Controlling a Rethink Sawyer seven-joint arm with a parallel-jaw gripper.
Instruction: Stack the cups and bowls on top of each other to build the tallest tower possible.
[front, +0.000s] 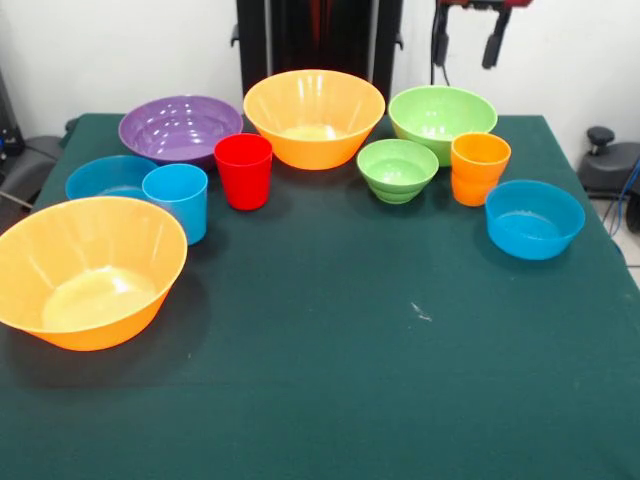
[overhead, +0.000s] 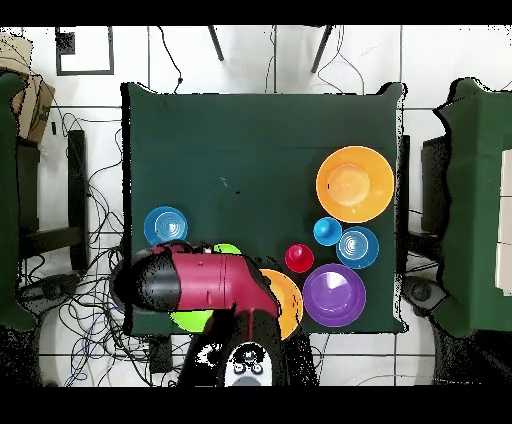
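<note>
Every cup and bowl stands alone and upright on the green table (front: 330, 390). In the front view the far row holds a purple bowl (front: 180, 128), a large orange bowl (front: 314, 115) and a large green bowl (front: 442, 118). In front of them stand a red cup (front: 243, 170), a small green bowl (front: 397, 168) and an orange cup (front: 479, 168). A light blue cup (front: 176, 200) stands beside a small blue bowl (front: 100, 178). A second large orange bowl (front: 90, 270) is at the near left, a second small blue bowl (front: 534, 218) at the right. My gripper (front: 466, 45) hangs open and empty above the far right edge.
The black pedestal (front: 318, 35) stands behind the table's far side. In the overhead view my red arm (overhead: 205, 282) covers the green bowls and part of one orange bowl (overhead: 288, 300). Dark chairs (overhead: 20, 200) flank the table, with cables on the floor.
</note>
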